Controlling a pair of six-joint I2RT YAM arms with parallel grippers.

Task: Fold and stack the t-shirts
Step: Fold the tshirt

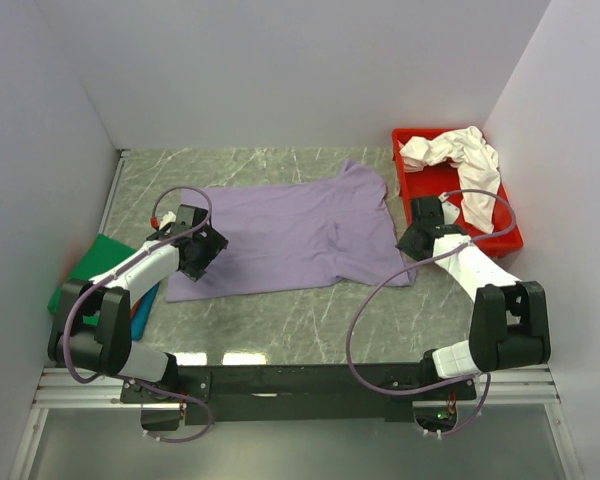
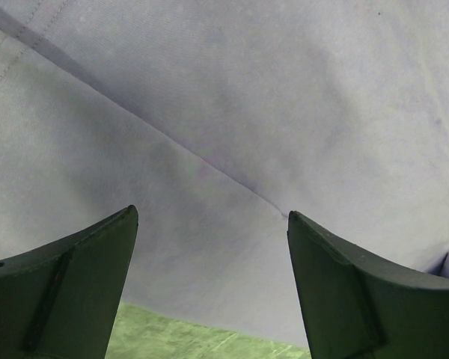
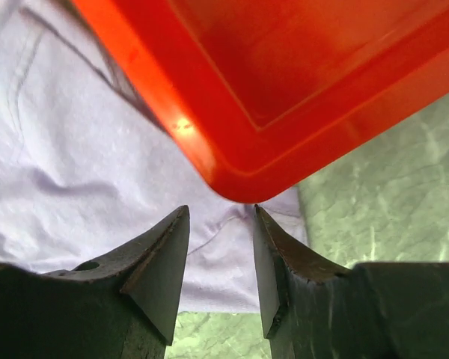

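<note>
**A:** What's over on the far left?

**B:** A flat bright green cloth t-shirt lies by the wall. A strip of blue cloth shows at its near edge, and the left arm hides part of both.

**A:** And the left gripper?

**B:** Its dark, curved jaws are spread wide with nothing between them. It hangs over the near left corner of the lavender-purple t-shirt.

**A:** How does that shirt lie?

**B:** It's spread open in the middle of the green marbled desk. The cloth is soft and matte, mostly smooth. It has a stitched seam near the left side and a few gentle creases toward the right sleeve.

**A:** The right gripper?

**B:** Its jaws are parted by a narrow gap and hold nothing. It points down at the shirt's right edge, just beside the rounded corner of the glossy rigid red plastic tray.

**A:** Is the tray touching the shirt?

**B:** I can't tell. The corner overlaps the cloth in the wrist view.

**A:** Anything in the tray?

**B:** A crumpled creamy white t-shirt, bunched and twisted across its far half.
</note>
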